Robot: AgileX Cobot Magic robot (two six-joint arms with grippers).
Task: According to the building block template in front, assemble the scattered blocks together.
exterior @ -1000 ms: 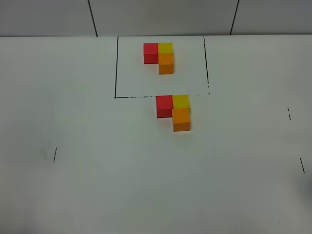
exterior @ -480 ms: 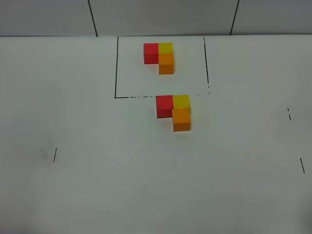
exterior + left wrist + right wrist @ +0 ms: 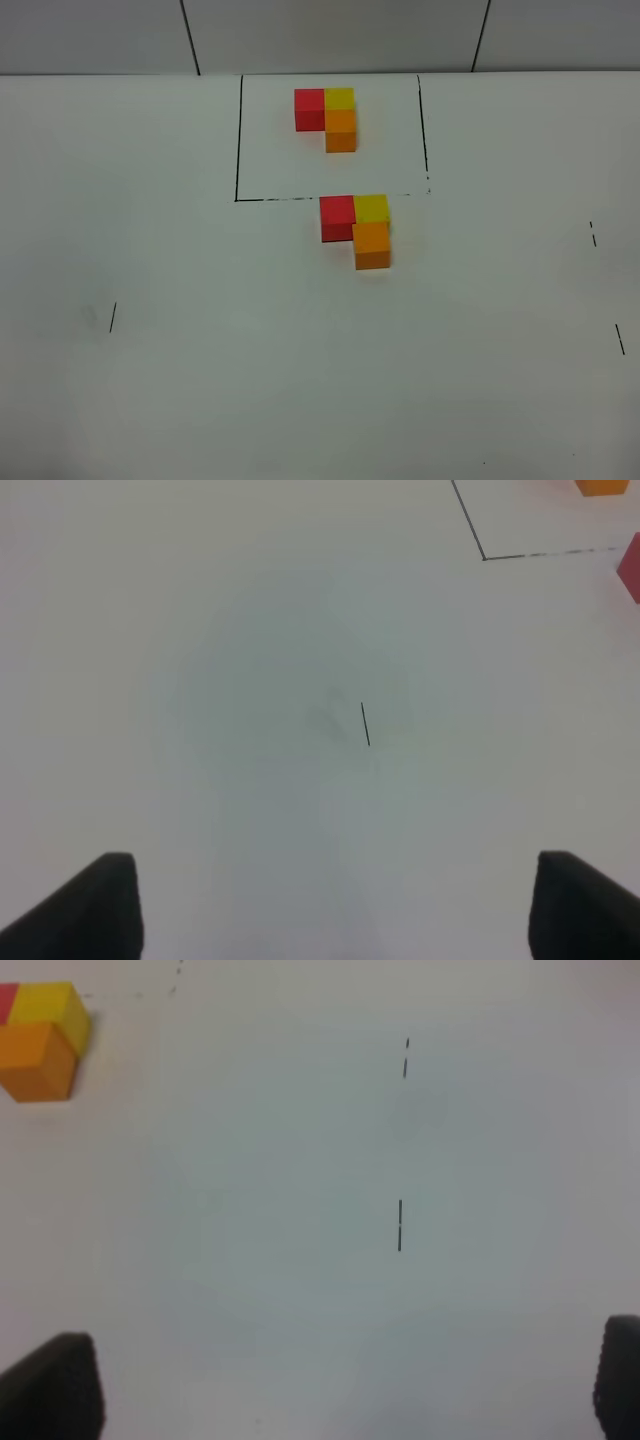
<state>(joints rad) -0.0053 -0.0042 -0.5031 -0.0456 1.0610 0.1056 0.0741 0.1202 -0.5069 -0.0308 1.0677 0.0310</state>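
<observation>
The building block template (image 3: 330, 115) is an L of small red, yellow and orange cubes inside the black-lined rectangle at the back. Just in front of that rectangle the scattered blocks stand pressed together in the same L: red block (image 3: 337, 217), yellow block (image 3: 371, 208), orange block (image 3: 372, 245). Neither arm shows in the high view. My left gripper (image 3: 340, 910) is open over bare table, with the red block (image 3: 631, 568) at the frame's edge. My right gripper (image 3: 335, 1385) is open with nothing in it, far from the orange block (image 3: 38, 1060) and yellow block (image 3: 55, 1005).
The white table (image 3: 200, 380) carries short black tick marks at the left (image 3: 112, 317) and right (image 3: 620, 340). A grey panelled wall (image 3: 330, 35) runs behind the table's far edge.
</observation>
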